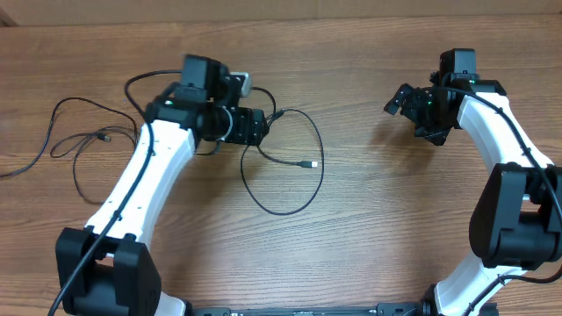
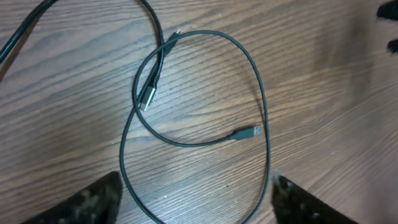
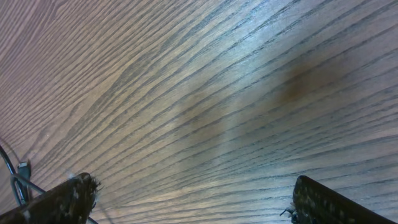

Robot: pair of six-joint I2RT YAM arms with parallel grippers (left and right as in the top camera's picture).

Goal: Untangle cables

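Spread wide and empty, the left gripper hovers over a looped USB cable on the wooden table, while only overhead shows a second cable farther left, and the right gripper, likewise open, hangs well apart.

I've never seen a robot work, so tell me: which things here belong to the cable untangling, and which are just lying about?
Part of the job:
looped cable with a silver plug
second cable lying across it
cable loops at the table's left side
left claw, open
right claw, open

Just there:
wooden table
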